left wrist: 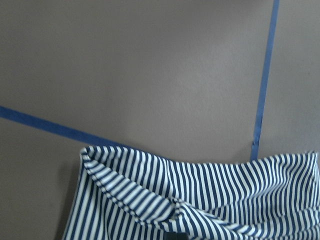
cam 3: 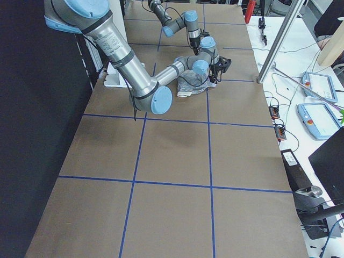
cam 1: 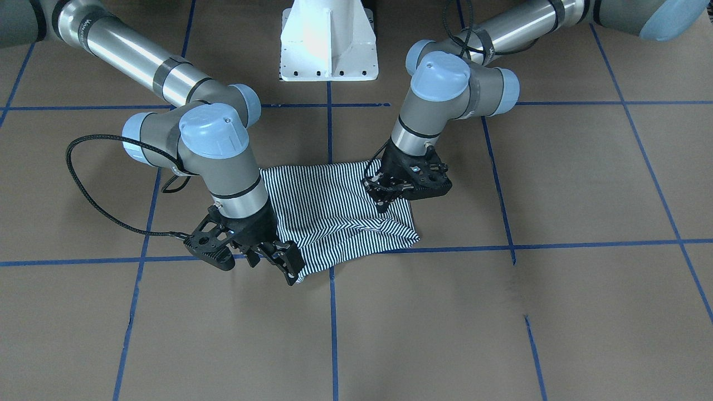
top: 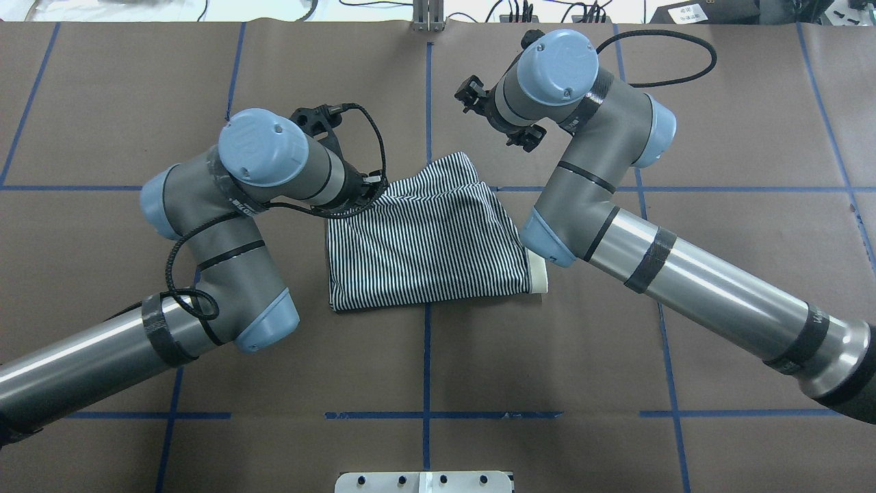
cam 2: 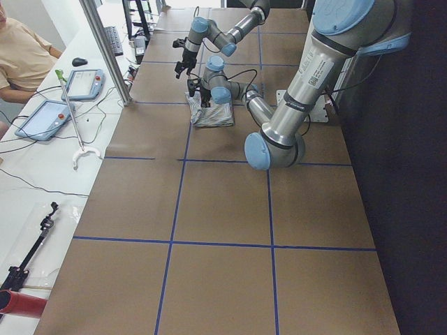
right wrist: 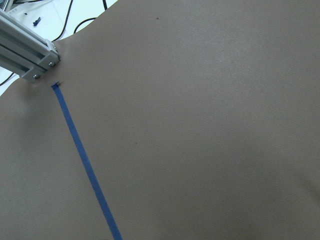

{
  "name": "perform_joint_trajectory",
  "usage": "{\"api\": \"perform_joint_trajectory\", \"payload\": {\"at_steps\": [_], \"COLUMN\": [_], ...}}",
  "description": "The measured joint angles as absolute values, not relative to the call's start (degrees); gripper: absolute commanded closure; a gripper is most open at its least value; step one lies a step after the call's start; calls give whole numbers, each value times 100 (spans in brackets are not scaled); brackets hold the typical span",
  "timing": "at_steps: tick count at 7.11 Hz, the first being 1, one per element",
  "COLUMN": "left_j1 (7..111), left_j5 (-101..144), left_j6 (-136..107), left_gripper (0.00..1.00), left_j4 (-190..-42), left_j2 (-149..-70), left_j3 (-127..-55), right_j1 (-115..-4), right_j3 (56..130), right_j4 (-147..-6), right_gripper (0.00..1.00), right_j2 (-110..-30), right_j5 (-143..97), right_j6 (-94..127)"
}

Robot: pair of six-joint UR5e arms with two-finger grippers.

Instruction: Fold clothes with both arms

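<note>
A table (top: 753,103) covered in brown paper and divided into squares by blue tape (top: 426,342) is shown in every view. A white pedestal (cam 1: 328,50) is seen at the top centre of the front-facing view.

The left arm (top: 205,246) is seen entering from the lower left of the overhead view and the right arm (top: 616,212) from the lower right. Both are bent toward the middle of the frame.

The polo shirt (top: 424,239) is laid at the centre of the table. It is folded into a rough rectangle across the central tape line and is creased along the upper edge in the overhead view.

The left gripper (cam 1: 383,207) is held above the right-hand part of the shirt in the front-facing view. Its jaws are seen closed together with striped cloth pinched between them, and creases are seen spreading from that spot.

The right gripper (cam 1: 278,262) is held at the shirt's lower left corner in the front-facing view, with its jaws apart. Whether the cloth is touched there cannot be told. Only paper, tape, a metal frame piece and cables are shown by its wrist camera.

The collar (top: 539,277) is seen as a small cream strip at the shirt's lower right corner in the overhead view, just beside a light-blue joint cap of the right arm.
</note>
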State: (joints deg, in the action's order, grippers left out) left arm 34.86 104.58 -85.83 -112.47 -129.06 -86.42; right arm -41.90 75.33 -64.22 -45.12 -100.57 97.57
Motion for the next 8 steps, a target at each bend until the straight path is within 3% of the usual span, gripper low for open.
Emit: {"api": "perform_joint_trajectory", "payload": {"at_steps": [6,8], "left_j1": [4077,4475], "left_j5": [10461,10603], "left_j6": [-7683,-7445], "left_gripper": [100,100], "left_j4": [-12570,-12770], "left_j2": [-13721,-13739], "left_j3": [-6418,-6285], "right_j1": [-4124,-4114], "right_j3": [7684,7839], "right_j4": [-6401,-6404], "right_gripper": [0,0], "right_j2": [-4663,-4813], "right_j5": [-10057,-10087], "right_j6": [9751,9743]}}
